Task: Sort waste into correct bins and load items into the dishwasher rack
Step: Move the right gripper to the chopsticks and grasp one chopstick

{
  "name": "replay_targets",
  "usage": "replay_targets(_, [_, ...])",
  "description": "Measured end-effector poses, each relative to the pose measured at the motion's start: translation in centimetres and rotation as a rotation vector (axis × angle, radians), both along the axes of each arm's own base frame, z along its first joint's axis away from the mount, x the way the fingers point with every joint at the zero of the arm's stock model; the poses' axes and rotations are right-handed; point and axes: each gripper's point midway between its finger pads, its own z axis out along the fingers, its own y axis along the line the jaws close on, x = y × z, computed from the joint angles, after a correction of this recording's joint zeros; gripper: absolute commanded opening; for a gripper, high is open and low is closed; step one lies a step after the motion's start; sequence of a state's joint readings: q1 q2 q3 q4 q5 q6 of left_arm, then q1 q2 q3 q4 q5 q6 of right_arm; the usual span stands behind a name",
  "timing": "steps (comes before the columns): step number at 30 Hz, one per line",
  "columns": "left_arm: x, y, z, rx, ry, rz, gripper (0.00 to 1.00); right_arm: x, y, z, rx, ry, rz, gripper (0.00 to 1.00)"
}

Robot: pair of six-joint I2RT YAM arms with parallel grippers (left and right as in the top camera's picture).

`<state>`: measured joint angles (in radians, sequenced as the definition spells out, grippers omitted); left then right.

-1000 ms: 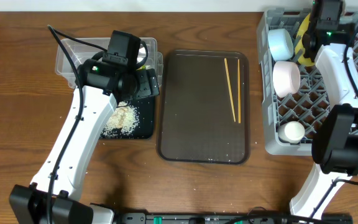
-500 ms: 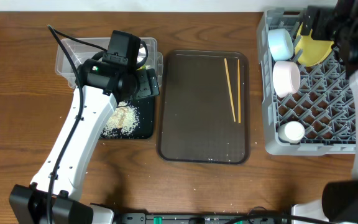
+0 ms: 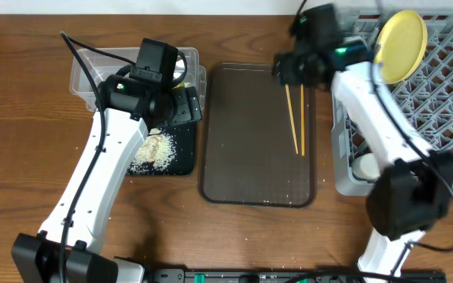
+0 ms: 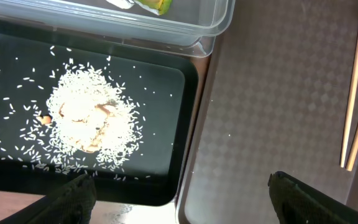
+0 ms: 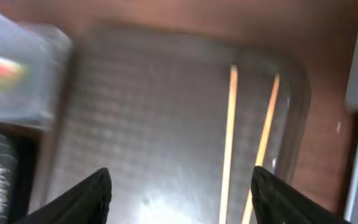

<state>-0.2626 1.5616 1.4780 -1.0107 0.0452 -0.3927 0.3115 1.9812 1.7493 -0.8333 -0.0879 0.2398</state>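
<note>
My left gripper (image 3: 181, 104) (image 4: 185, 202) is open and empty, above the seam between the black tray (image 3: 185, 161) (image 4: 166, 177) and the brown tray. Loose rice (image 3: 152, 151) (image 4: 92, 121) lies piled in the black tray. The clear tub (image 3: 85, 67) (image 4: 191, 28) holds the green wrapper (image 4: 153, 5). My right gripper (image 3: 289, 69) (image 5: 182, 199) is open and empty above the far end of the two chopsticks (image 3: 296, 114) (image 5: 230, 143) (image 4: 353, 118). The yellow plate (image 3: 400, 35) stands in the grey rack (image 3: 447, 102). The white cup (image 3: 367, 167) shows partly; my right arm hides both bowls.
The brown serving tray (image 3: 250, 157) (image 4: 266, 93) (image 5: 148, 112) lies between the bins and the rack, with a few rice grains near its front edge. A few grains are scattered on the wooden table (image 3: 22, 141) beside the black tray.
My right arm has swung left out of the rack to above the chopsticks on the brown tray. The yellow plate stays standing in the rack. My left arm has not moved.
</note>
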Motion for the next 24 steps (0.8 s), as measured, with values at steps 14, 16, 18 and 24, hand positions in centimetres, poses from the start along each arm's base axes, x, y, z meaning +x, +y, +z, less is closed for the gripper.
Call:
replay_targets(14, [0.0,0.0,0.0,0.000,0.000,0.000,0.91,-0.6,-2.1,-10.6,-0.177,0.204,-0.124,0.47])
replay_targets(16, [0.0,0.0,0.0,0.000,0.000,0.000,0.91,-0.8,-2.2,-11.6,-0.185,0.226,-0.125,0.42])
replay_targets(18, [0.0,0.0,0.0,0.000,0.000,0.000,0.91,-0.9,-2.2,-11.9,-0.186,0.235,-0.130,0.39])
replay_targets(24, [0.0,0.0,0.0,0.000,0.000,0.000,0.91,-1.7,-2.5,-12.3,-0.187,0.273,-0.168,0.32])
